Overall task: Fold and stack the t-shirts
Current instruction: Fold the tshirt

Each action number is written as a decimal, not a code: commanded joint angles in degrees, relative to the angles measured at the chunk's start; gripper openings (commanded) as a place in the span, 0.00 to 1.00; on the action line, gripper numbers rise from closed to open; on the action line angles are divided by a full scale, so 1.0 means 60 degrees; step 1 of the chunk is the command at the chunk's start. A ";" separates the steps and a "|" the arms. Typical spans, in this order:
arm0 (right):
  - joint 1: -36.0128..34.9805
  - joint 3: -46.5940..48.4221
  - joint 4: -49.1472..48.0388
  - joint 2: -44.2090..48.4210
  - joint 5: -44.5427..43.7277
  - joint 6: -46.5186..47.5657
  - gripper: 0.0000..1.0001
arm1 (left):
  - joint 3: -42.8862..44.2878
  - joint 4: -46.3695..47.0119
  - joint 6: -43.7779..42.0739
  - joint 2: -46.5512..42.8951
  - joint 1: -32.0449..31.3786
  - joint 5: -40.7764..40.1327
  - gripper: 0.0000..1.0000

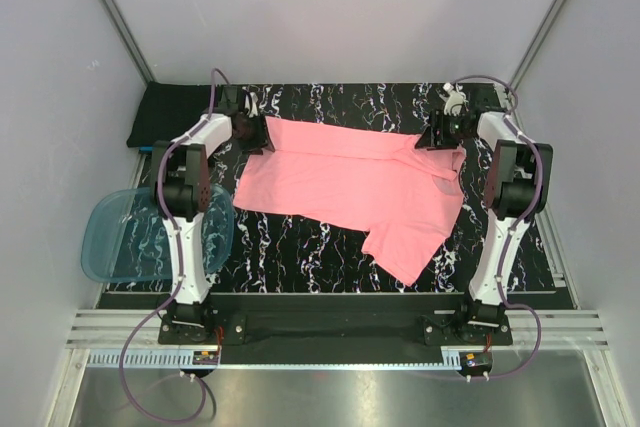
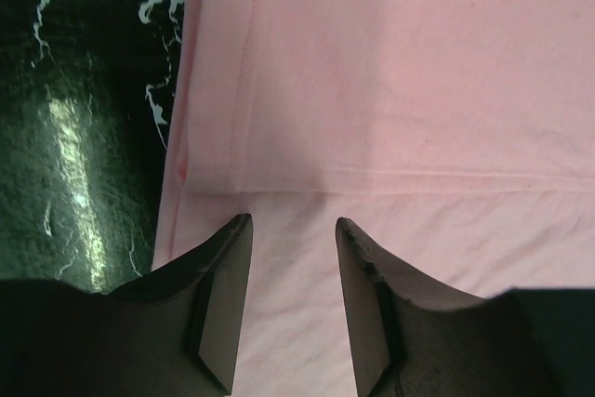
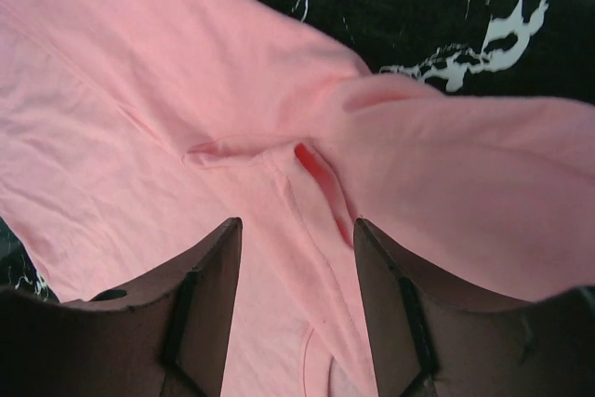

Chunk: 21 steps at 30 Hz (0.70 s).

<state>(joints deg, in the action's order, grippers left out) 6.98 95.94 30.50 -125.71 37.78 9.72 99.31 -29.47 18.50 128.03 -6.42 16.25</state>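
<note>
Evidently, the fold is only part done. Closest to the arm bases, the salmon-pink cotton t-shirt (image 1: 350,182) trails one loose flap toward the near edge of the black, white-veined bench (image 1: 300,247). There is bare surface in front of that flap to swing cloth into. To the left, the translucent blue plastic tub (image 1: 120,237) sits beside the left arm and narrows the room on that side.

Farther back, both claws sit at the shirt's far corners. The left claw (image 2: 294,220) is spread over a flat doubled hem, just inside the side edge. The right claw (image 3: 297,222) is also spread, above a bunched ridge, and neither pinches cloth.

A tidy fold probably needs the right corner flattened first, then matched grips and an even lift. The folded black cloth (image 1: 165,112) at the far-left corner lies near the left claw, so sweeps there should stay short.
</note>
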 commanded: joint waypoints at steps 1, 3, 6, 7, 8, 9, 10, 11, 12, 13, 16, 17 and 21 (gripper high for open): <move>0.0037 0.0956 0.0306 -0.0361 0.0822 0.0577 0.58 | -0.0364 0.0342 0.0300 -0.1048 -0.0117 0.0236 0.47; 0.0037 0.1060 0.0395 -0.0522 0.0954 0.0578 0.57 | -0.0248 0.0152 0.0242 -0.1313 -0.0117 0.0192 0.47; 0.0037 0.1148 0.0395 -0.0640 0.0969 0.0578 0.56 | -0.0116 -0.0009 0.0125 -0.1649 -0.0118 0.0207 0.47; 0.0023 0.1163 0.0395 -0.0640 0.0969 0.0622 0.56 | -0.0058 -0.0068 0.0110 -0.1723 -0.0117 0.0192 0.47; 0.0023 0.1163 0.0424 -0.0684 0.0955 0.0622 0.56 | -0.0057 -0.0083 0.0081 -0.1796 -0.0117 0.0148 0.47; 0.0023 0.1207 0.0453 -0.0713 0.0969 0.0636 0.56 | -0.0057 -0.0097 0.0066 -0.1927 -0.0117 0.0134 0.47; 0.0023 0.1236 0.0512 -0.0742 0.1013 0.0680 0.56 | -0.0043 -0.0097 0.0066 -0.1987 -0.0117 0.0133 0.47; 0.0008 0.1265 0.0585 -0.0815 0.1042 0.0695 0.56 | -0.0028 -0.0126 0.0066 -0.2045 -0.0117 0.0133 0.47; -0.0007 0.1309 0.0643 -0.0845 0.1042 0.0724 0.56 | -0.0028 -0.0112 0.0080 -0.2133 -0.0117 0.0133 0.47; -0.0036 0.1324 0.0687 -0.0874 0.1042 0.0754 0.56 | -0.0013 -0.0112 0.0080 -0.2177 -0.0117 0.0148 0.47; -0.0050 0.1354 0.0703 -0.0889 0.0969 0.0798 0.55 | 0.0075 -0.0185 0.0080 -0.2222 -0.0117 0.0133 0.47; -0.0051 0.1368 0.0732 -0.0918 0.0882 0.0769 0.55 | 0.0118 -0.0229 0.0066 -0.2222 -0.0117 0.0148 0.47; -0.0051 0.1749 0.1156 -0.1152 0.0969 0.0871 0.54 | 0.0221 -0.0332 0.0022 -0.2251 -0.0117 0.0148 0.47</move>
<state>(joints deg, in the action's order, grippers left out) 6.90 103.11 35.62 -131.74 41.74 13.52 98.26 -31.14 19.31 117.16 -7.11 16.27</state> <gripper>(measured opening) 0.543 0.467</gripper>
